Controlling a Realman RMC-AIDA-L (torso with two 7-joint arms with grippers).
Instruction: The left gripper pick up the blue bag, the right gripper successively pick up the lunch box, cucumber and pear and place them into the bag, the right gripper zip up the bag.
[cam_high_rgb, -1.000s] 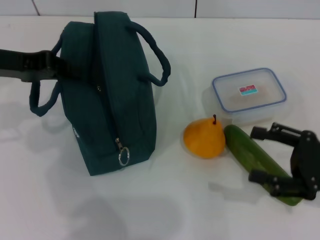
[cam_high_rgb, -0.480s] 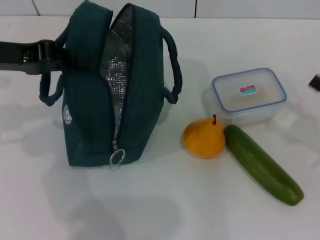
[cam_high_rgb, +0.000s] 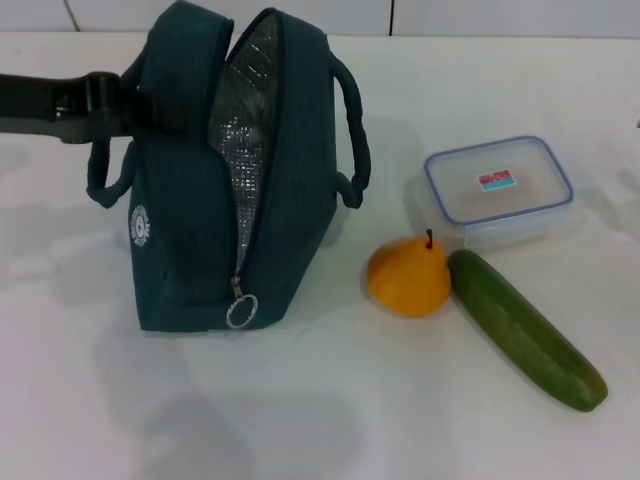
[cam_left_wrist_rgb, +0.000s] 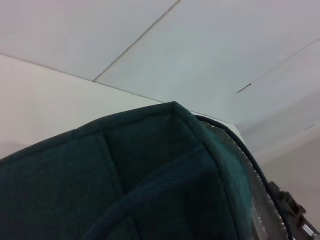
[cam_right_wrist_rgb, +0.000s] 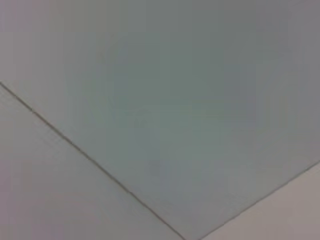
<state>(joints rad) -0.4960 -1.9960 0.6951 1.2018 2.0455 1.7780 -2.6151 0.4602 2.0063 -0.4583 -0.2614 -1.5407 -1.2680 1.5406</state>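
The left gripper fingers show dark against the blue bag's side; grip unclear.

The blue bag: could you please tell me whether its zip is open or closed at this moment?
Open. The blue bag gapes along its top, its silver foil lining showing, and the ring zip pull sits at the near end.
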